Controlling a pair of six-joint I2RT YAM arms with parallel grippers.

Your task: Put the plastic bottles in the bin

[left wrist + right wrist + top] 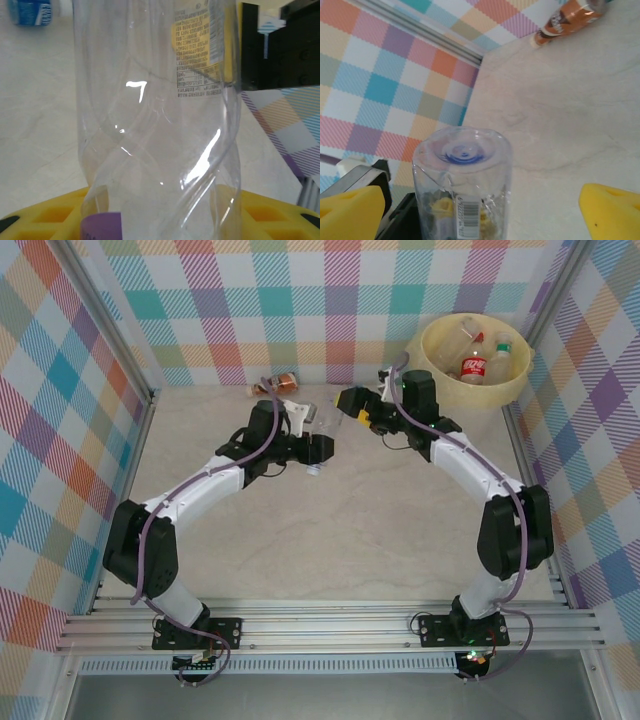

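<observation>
Left jaws clenched on clear bottle, long axis pointing base-first between wide-released right jaws, the arm nearer the bin.

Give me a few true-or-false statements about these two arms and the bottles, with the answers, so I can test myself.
1. The left gripper is clamped on a clear bottle. True.
2. The right gripper is squeezing that bottle too. False: its yellow fingers stand wide apart, one on either side of the bottle's base.
3. The bin is empty. False: several bottles lie in it, among them a red-labelled bottle.
4. An orange-brown bottle lies on the table by the back wall. True.
5. The bin stands in the far left corner. False: it stands in the far right corner.
</observation>
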